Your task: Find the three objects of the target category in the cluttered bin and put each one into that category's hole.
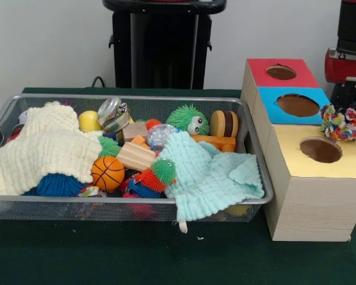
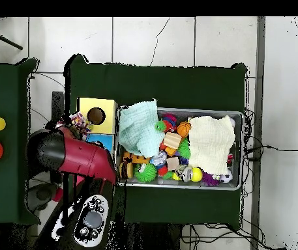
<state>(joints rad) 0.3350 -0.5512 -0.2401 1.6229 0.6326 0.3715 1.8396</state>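
On the green worktop [image 1: 107, 255], a wire mesh bin [image 1: 130, 209] holds a mint cloth [image 1: 210, 175] draped over its near rim, a cream cloth [image 1: 44, 148], a small basketball [image 1: 107, 173], wooden blocks [image 1: 136, 155] and a green spiky ball [image 1: 187, 119]. Beside it stands the wooden sorting box [image 1: 311, 199], with yellow [image 1: 320, 149], blue [image 1: 297, 105] and red [image 1: 281, 72] holes. A multicoloured rope toy [image 1: 343, 124] hangs at the box's far side; the gripper grasps it.

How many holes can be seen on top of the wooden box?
3: one in the red panel at the far end, one in the blue panel in the middle, one in the yellow panel nearest the camera.
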